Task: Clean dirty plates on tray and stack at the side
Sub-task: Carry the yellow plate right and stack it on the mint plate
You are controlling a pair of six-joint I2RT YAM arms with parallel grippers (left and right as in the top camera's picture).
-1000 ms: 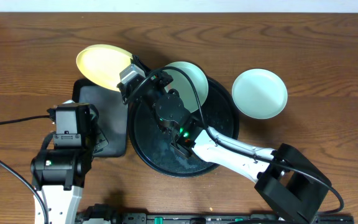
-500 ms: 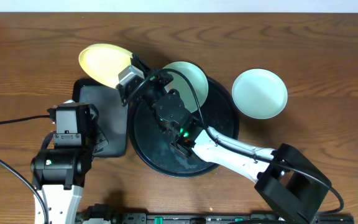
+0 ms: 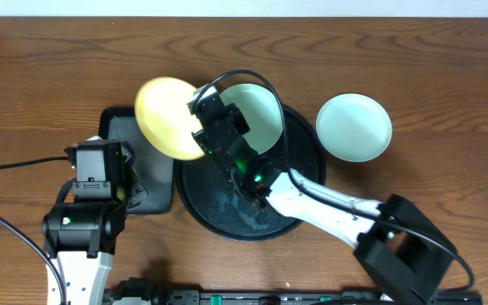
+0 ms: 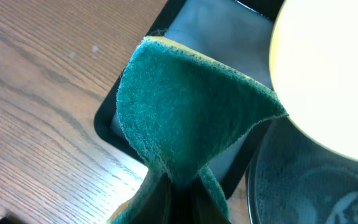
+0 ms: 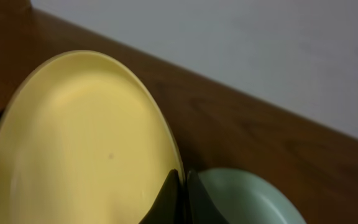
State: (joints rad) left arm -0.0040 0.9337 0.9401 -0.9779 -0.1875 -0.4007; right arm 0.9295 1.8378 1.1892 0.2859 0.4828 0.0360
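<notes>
Clamping 1 yellow plate [image 3: 166,114] by rim, R gripper [image 5: 180,186] holds it tilted over round tray's [image 3: 227,227] far-left edge, long axis far-left to near-right. 2 more: aqua plate 1 [image 3: 261,110] on tray, aqua plate 2 [image 3: 354,127] on table, right. L gripper [image 4: 178,199] pinches 1 green sponge [image 4: 185,118].
</notes>
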